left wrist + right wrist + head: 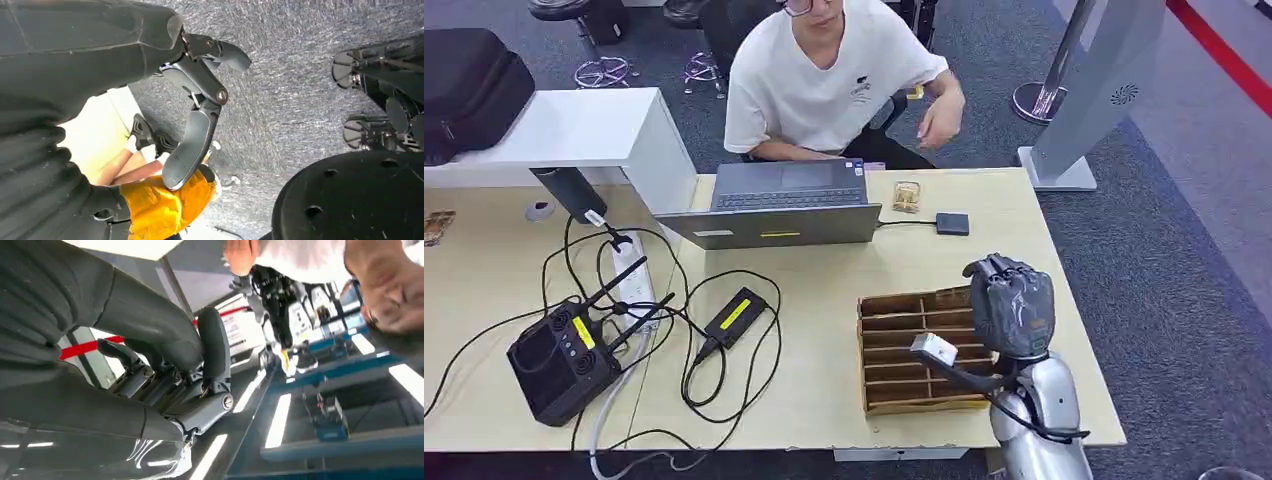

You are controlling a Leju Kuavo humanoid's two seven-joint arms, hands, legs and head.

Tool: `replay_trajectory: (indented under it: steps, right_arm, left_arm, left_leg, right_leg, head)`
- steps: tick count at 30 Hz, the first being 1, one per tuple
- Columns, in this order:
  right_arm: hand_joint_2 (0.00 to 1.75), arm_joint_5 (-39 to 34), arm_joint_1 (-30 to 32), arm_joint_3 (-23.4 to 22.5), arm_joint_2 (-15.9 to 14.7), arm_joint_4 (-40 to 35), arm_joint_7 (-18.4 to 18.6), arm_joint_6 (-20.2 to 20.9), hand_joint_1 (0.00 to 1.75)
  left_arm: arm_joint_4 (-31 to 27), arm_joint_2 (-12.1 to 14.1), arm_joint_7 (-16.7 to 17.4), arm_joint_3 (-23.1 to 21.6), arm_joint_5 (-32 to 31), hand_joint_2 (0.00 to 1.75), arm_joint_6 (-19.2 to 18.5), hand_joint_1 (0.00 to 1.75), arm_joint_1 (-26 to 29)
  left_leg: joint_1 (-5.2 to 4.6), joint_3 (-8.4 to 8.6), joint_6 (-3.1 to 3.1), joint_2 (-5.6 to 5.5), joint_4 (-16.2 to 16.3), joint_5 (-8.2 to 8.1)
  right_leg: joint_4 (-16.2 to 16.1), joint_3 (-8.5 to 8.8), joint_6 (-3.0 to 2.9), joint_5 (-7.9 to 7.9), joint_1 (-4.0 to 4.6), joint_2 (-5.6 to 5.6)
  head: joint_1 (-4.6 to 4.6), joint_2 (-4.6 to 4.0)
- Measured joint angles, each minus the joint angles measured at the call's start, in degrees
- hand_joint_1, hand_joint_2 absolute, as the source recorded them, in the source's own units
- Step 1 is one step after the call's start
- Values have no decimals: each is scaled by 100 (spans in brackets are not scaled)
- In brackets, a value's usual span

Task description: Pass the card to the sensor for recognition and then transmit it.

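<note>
Right hand raised over card rack, holding no card.

Right hand [1012,303] sits fisted above the slotted rack [904,350] near the table [844,300] edge, fingers curled in, likely poised toward the black sensor [953,223]; it holds no card. Left hand [200,100] hangs over carpet, fingers apart, holding nothing.

I'm looking down on a light wooden table [824,400]. On it sit an open grey laptop [776,212], a small black box [952,223] wired to it, and a small tan object [907,196] just beside the laptop. A slotted cardboard tray [914,350] lies near the right edge. To the left I see a white power strip [631,275], a black adapter with a yellow label [736,317], tangled black cables [694,300] and a black antenna box [561,358].
</note>
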Motion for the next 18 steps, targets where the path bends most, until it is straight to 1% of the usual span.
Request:
replay_trajectory:
  steps: [5, 6, 7, 10, 12, 14, 15, 18]
  right_arm:
    - [175, -111, 84, -326, 254, -341, -304, 2, 175]
    - [175, -118, 97, -368, 291, -390, -313, 2, 138]
    - [175, -138, 109, -407, 324, -442, -326, 2, 0]
    - [175, -151, 127, -462, 370, -536, -295, 4, 0]
    - [175, -9, 129, -449, 355, -501, 99, 7, 0]
    - [175, 109, 124, -342, 263, -388, 534, 7, 0]
    - [175, 155, 124, -291, 195, -314, 668, 7, 0]
    - [175, 194, 121, -223, 84, -191, 738, 7, 0]
  left_arm:
    - [-81, -37, -48, 166, -151, 175, -11, 0, -5]
    - [-88, -44, -52, 195, -169, 175, -11, 0, -7]
    - [-99, -48, -57, 221, -203, 175, -13, 0, -10]
    - [-118, -59, -63, 298, -278, 175, -20, 0, -16]
    - [-127, -61, -83, 376, -404, 175, -42, 0, -28]
    - [-160, -79, -124, 482, -531, 175, -83, 0, -41]
    - [-188, -89, -142, 535, -592, 175, -111, 0, -47]
    - [-243, -107, -173, 660, -680, 175, -146, 0, -61]
  left_leg:
    - [0, 1, 0, 1, 0, 0]
    - [-1, 1, 0, 1, 0, 0]
    - [-1, 1, 0, 1, 0, 0]
    - [-1, 1, 0, 1, 0, 0]
    - [-1, 1, 0, 1, 0, 0]
    - [-1, 0, 0, 0, 0, 0]
    - [-1, 0, 0, 0, 0, 0]
    - [-1, 0, 0, 1, 0, 0]
  right_leg:
    - [0, 1, 0, 0, 0, 0]
    - [0, 1, 0, 1, -1, 1]
    - [0, 1, 0, 1, -1, 0]
    - [0, 1, 0, 1, -1, 1]
    - [0, 2, 0, 1, 0, 0]
    - [0, 1, 0, 1, 0, 0]
    - [0, 1, 0, 0, 0, -1]
    - [0, 1, 0, 1, -1, 0]
  head:
    - [0, 0]
    - [-2, 0]
    - [0, 0]
    - [0, 0]
    - [0, 0]
    - [-2, 0]
    - [0, 0]
    - [-2, 0]
